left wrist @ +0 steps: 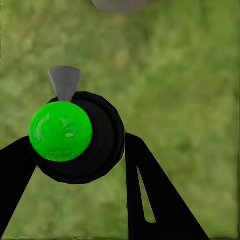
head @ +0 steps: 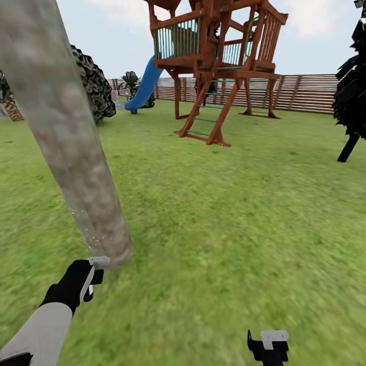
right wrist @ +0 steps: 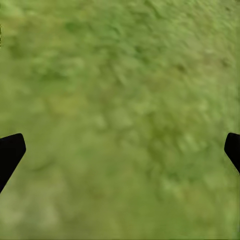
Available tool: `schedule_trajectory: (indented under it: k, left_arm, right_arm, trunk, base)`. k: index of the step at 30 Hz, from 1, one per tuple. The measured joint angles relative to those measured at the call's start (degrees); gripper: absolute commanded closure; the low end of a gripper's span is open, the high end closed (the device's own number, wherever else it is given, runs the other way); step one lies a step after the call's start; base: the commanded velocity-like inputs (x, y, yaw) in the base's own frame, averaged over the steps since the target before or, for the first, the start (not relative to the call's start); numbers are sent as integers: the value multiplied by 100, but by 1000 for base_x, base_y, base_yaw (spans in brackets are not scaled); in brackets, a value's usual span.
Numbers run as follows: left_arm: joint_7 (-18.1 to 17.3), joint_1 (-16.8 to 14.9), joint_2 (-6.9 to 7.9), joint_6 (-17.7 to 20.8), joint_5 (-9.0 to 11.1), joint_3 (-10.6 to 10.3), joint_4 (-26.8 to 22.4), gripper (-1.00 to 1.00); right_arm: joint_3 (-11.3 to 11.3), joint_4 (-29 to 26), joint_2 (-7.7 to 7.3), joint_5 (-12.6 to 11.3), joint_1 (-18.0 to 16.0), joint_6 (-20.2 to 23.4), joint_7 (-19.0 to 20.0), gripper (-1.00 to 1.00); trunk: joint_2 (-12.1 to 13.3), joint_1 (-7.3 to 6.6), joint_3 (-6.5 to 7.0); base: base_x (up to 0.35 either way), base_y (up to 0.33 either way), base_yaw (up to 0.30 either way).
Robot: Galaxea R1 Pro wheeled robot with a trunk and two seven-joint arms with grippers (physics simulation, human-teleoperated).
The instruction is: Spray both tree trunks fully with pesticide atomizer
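One tree trunk [head: 66, 137], thick and mottled grey-beige, leans across the left of the head view, with its base in the grass. Faint pale specks dot the bark low down. My left gripper [head: 89, 277] is just in front of that base. In the left wrist view the left gripper [left wrist: 77, 145] is shut on the pesticide atomizer [left wrist: 75, 137], a dark round bottle with a bright green top and a grey trigger pointing towards the trunk's base [left wrist: 120, 4]. My right gripper [head: 268, 348] hangs low over the lawn. The right gripper [right wrist: 120, 150] is open with only grass between its fingers.
A wooden play tower [head: 218, 66] with a blue slide [head: 145, 84] stands ahead on the lawn. Behind it runs the slatted fence [head: 305, 94]. A dark conifer [head: 356, 91] is at the right, and a round dark shrub [head: 94, 84] sits behind the trunk.
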Motion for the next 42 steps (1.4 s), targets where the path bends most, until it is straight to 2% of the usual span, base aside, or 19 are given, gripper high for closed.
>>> schedule_trajectory:
  k: [7, 9, 15, 16, 18, 21, 24, 26, 27, 28, 30, 31, 32, 34, 37, 39, 40, 41, 42]
  left_arm:
    - [0, 0, -1, 0, 6, 5, -38, 100]
    - [4, 0, -60, -75, 95, 22, -17, 100]
    - [26, -97, -99, -212, 153, -11, -46, 100]
    - [19, -177, -106, -194, 149, -15, -51, 100]
    - [-14, -595, -42, -142, 144, -27, 86, 100]
    - [-67, -988, 28, 191, 141, -30, 279, 100]
    - [-113, -1369, -102, 335, 139, -47, 308, 100]
    - [-119, -1475, -200, 345, 175, -51, 310, 100]
    - [-124, -1535, -251, 383, 162, -142, 311, 100]
    - [-131, -1552, -194, 515, 61, -207, 306, 100]
    - [-241, -1556, 7, 696, 50, -246, 285, 100]
    - [-455, -1557, 147, 741, 71, -261, 278, 100]
    - [-666, -1557, 185, 760, 142, -277, 267, 100]
    - [-832, -1567, 45, 802, 203, -632, 225, 100]
    - [-864, -1826, -128, 1126, 175, -881, 213, 100]
    - [-872, -2079, -63, 1279, 126, -906, 215, 100]
    - [-878, -2192, 60, 1301, 105, -908, 219, 100]
    - [-972, -2296, 331, 1358, 190, -901, 246, 100]
    - [-1201, -2333, 518, 1412, 21, -917, 218, 100]
  right_arm:
    - [0, 0, 0, 0, 0, 2, -1, -100]
    - [-4, 0, -1, 0, 0, 3, 0, -100]
    - [-8, -10, -8, 0, 1, 5, -3, -100]
    - [-9, -10, -8, 0, 1, 5, -4, -100]
    - [-9, -10, -9, 0, 1, 5, -2, -100]
    - [-9, -10, -9, 0, 1, 4, 1, -100]
    - [-9, -11, -9, 0, 2, 6, -4, -100]
    - [-9, -10, -15, 0, 2, 5, -4, -100]
    - [-9, -11, -17, 0, 2, 3, -6, -100]
    - [-8, -11, -18, 1, 2, 4, -4, -100]
    - [-8, -11, -18, 1, 2, 5, -5, -100]
    - [-8, -11, -18, 1, 2, 4, -6, -100]
    - [-8, -11, -18, 1, 2, 5, -5, -100]
    - [-9, -11, -18, 0, 2, 6, -7, -100]
    - [-8, -11, -18, 1, 2, 6, -8, -100]
    - [-8, -11, -18, 1, 2, 6, -8, -100]
    - [-8, -11, -18, 1, 2, 6, -8, -100]
    - [-8, -11, -18, 2, 2, 6, -8, -100]
    - [-7, -11, -18, 1, 2, 4, -8, -100]
  trunk:
    - [0, -1, 0]
    - [0, -2, 0]
    - [0, 0, 0]
    - [0, 0, 1]
    - [0, 0, 1]
    - [0, 0, 0]
    - [0, 0, 1]
    - [0, 0, 0]
    - [0, 0, 0]
    - [0, 0, 0]
    - [0, 0, 0]
    - [0, 0, 0]
    - [0, 0, 0]
    - [0, 0, 0]
    - [0, 0, 1]
    - [0, 0, 1]
    - [-1, -1, 1]
    - [0, 0, 1]
    - [-1, 0, 0]
  base:
    - [53, -291, 276]
    - [193, -218, 276]
    - [29, -25, 276]
    - [1, -1, 276]
    - [0, 0, 276]
    - [0, 0, 253]
    - [0, 0, 49]
    - [0, 0, 5]
    - [0, 0, 0]
    - [0, 0, 0]
    - [0, 0, 0]
    - [0, 0, 0]
    - [0, 0, 0]
    - [0, 0, 0]
    - [0, 0, 0]
    - [0, 0, 0]
    - [0, 0, 0]
    - [0, 0, 0]
    - [0, 0, 0]
